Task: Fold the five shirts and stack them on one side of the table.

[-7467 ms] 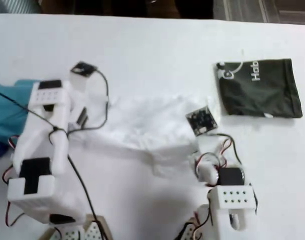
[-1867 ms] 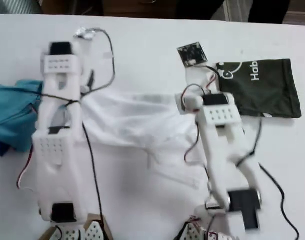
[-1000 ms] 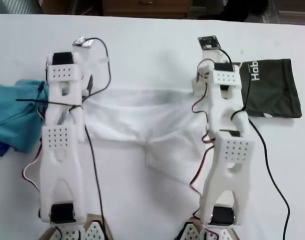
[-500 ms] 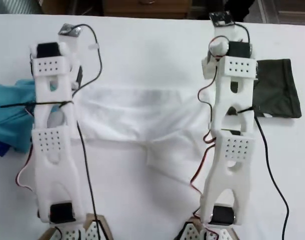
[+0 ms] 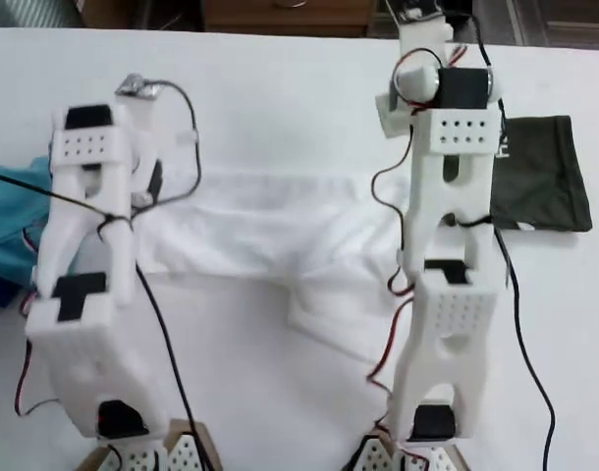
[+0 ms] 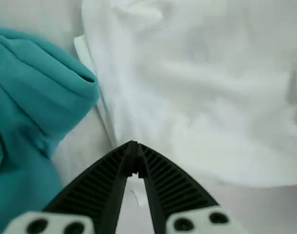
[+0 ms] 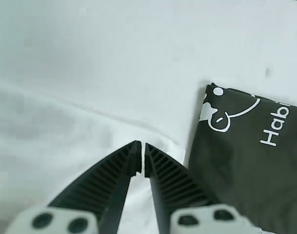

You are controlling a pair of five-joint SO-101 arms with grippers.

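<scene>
Lying at centre: we see the white shirt (image 5: 270,231) spread as a rumpled band across the middle of the high view, on the bench (image 5: 280,98), with a loose flap trailing toward the lower centre.
Teal shirt: the teal shirt (image 5: 7,240) sits bunched at the left edge of the frame, just beside one end of the white band.
Dark green shirt: the dark green shirt (image 5: 545,177) lies folded flat at the right of the frame.
Left claw: we find the left claw (image 6: 133,151) pinched tip to tip with nothing in it, at the white shirt's edge, the teal shirt close by.
Right claw: the right claw (image 7: 142,150) is narrowed to a thin slit, no cloth in it, above the white shirt's corner and near the dark green shirt.
Arms: the left arm (image 5: 79,255) is bent at lower left, and the right arm (image 5: 452,255) stretches to the upper right.
</scene>
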